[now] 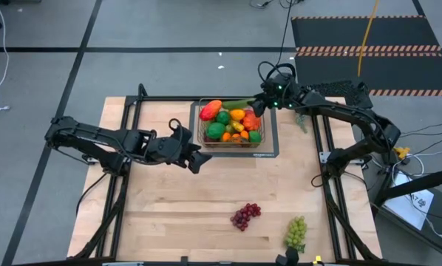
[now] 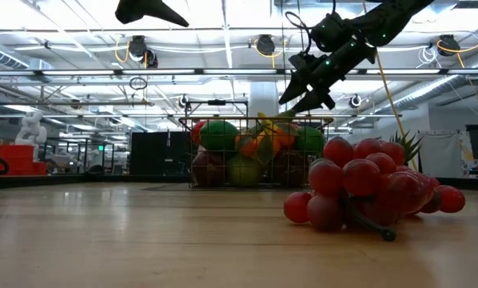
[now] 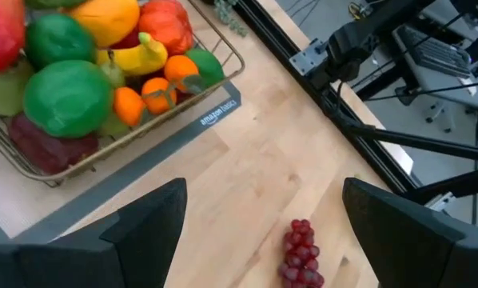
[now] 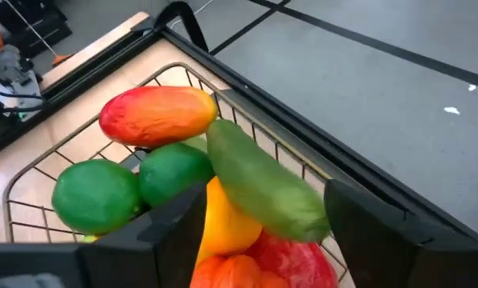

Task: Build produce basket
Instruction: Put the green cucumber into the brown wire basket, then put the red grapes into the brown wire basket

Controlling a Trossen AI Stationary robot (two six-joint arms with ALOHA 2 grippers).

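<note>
Wire-mesh container: small rectangular dark metal basket (image 1: pixel 267 125), on a grey mat (image 1: pixel 273 148) at the far middle of the pale wooden table (image 1: pixel 169 214); directly beneath the right claw, just ahead of the left claw.
Contents, loaded: heaped past the rim with toy produce; red-orange oval mango (image 4: pixel 157 114), two round green limes (image 4: pixel 95 196), small yellow banana (image 3: pixel 135 58), oranges (image 3: pixel 129 105), a red piece and a yellow piece under the top layer.
Latest item: long green cucumber (image 4: pixel 259 180), lying slantwise across the top of the heap, between the right claw's fingers and, as far as can be seen, resting on the pile rather than pinched.
Right claw (image 1: pixel 267 100): over the basket's far right corner, fingers parted either side of the cucumber; judged released.
Left claw (image 1: pixel 194 157): high and near the basket's near-left corner, fingers spread wide, nothing between them.
Outstanding, item one: purple grape bunch (image 1: pixel 245 216), loose on the table, well apart from both claws, toward the near edge.
Outstanding, item two: pale green grape bunch (image 1: pixel 296 233), further right along the near edge, equally far from both claws.
Excluded piece: spiky green sprig (image 1: pixel 301 122), just beside the basket, under the right arm.
Progress, judged: nearly complete; two bunches left, and little room remains on the heap, so they may slide off.
</note>
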